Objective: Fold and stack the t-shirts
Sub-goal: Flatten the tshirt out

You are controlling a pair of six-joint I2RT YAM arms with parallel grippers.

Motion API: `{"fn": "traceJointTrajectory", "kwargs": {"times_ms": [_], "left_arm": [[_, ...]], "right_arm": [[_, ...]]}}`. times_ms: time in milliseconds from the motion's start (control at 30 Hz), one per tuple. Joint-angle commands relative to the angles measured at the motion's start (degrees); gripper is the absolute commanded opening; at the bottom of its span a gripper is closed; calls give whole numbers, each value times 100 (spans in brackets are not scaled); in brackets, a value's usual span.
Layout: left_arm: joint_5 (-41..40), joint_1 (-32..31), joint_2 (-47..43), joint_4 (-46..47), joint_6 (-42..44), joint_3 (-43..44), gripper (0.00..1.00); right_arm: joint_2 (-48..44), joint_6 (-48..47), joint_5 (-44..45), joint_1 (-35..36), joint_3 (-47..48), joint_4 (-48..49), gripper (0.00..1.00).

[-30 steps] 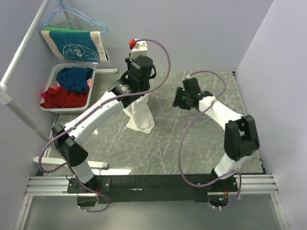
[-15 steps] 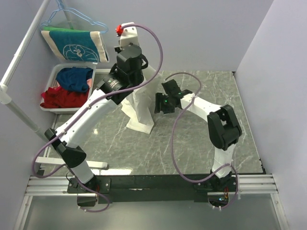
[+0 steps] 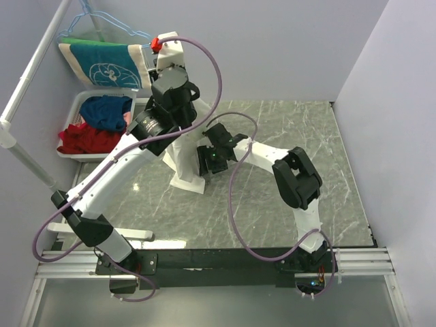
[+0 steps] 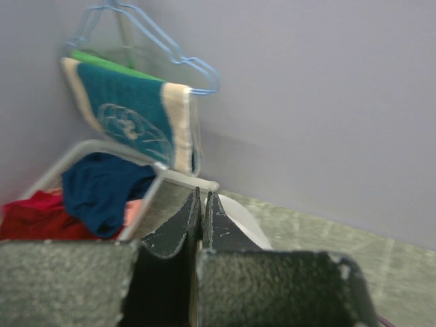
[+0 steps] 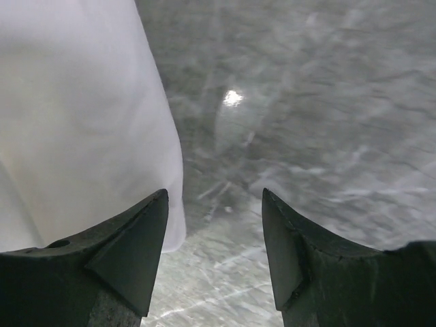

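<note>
Tee lift: left claw [image 4: 202,203] pinched shut on the cream t-shirt [image 3: 186,167], which hangs with its hem on the desk [image 3: 306,136]; open right claw [image 5: 214,199] beside its edge should close squarely on cloth, not air.

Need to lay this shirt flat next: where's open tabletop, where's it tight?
Open marble: the right half of the table, between the right arm and the right wall; and the near strip from the t-shirt to the black rail. Crowded: far left, the bin, plus the left gripper holding the shirt, open right gripper beside.
</note>
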Motion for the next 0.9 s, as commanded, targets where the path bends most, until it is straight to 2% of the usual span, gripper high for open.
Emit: {"fn": "traceJointTrajectory", "kwargs": {"times_ms": [0,133,267,433,667,800,867], "left_arm": [[-954,-82,-361,685,736,-287,1],[-1281,-144,-599,757,843,-761,1],[-1359,-153,-740,1010,1070,-823,1],[-1447,-153,-784,1196,1308,-850,1],[-1728,-162,-994,985,1115,-1236,1],[-1826,-170,-1091,555,799,-1403,1],[-1896,-179,-1144,493,720,-1473,1]], "right_arm": [[179,-200,-203,228,468,-173,64],[268,-262,-186,439,750,-235,64],[119,-192,-352,527,698,90,64],[575,-341,-581,667,1215,-331,67],[1207,-604,-696,922,1839,-849,66],[1524,-701,-678,958,2121,-1140,65],[1664,-762,-661,975,2218,-1253,58]]}}
